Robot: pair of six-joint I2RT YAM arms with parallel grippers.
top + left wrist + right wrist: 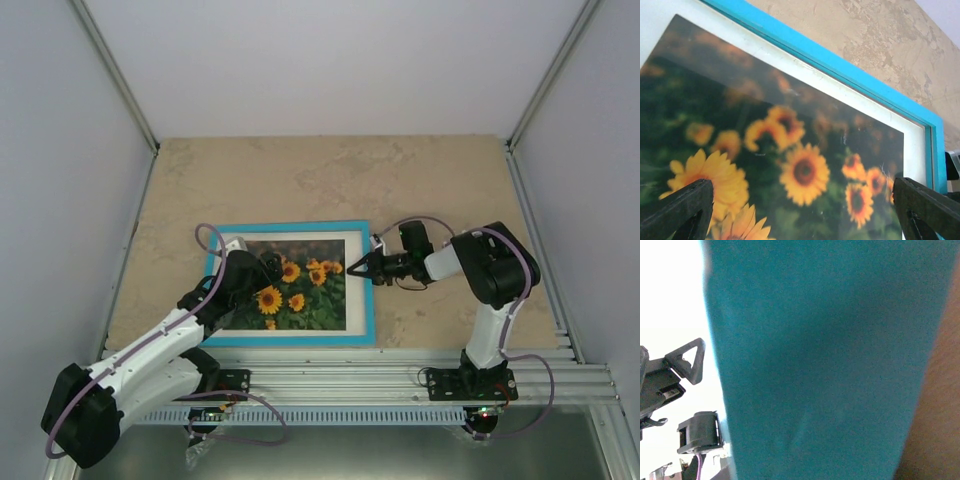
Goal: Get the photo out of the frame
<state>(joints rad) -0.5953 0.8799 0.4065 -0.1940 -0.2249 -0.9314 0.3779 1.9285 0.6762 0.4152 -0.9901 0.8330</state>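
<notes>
Currently the frame (290, 227) lies face up on the beige marbled table (300, 170), in the lower middle of the top view, with its long sides running left to right. Inside its turquoise border sits a white mat (300, 236). Inside the mat is the photo (315, 300) of sunflowers, so the print is in the frame.

The left gripper (268, 265) is over the left-centre part of the photo, released, with its 2 fingers spread wide. In the left wrist view 1 black finger (675, 210) shows in the lower left corner and the other in the lower right, with sunflowers between them. The tips do not touch the surface. Soft glare and a few fine scratches lie over the print there. The turquoise border runs diagonally from the top of that view down to its right edge.

The right gripper (358, 268) reaches in from the right, at the middle of the frame's right-hand border. Its fingers are drawn close together into a point that overlaps the border and the mat's edge, and they look clenched on the frame. The right wrist view is almost filled by blurred turquoise very close to the lens, and its own fingers do not show. At the left of that view, dark arm parts (690, 430) with a purple cable stand against bright white.
</notes>
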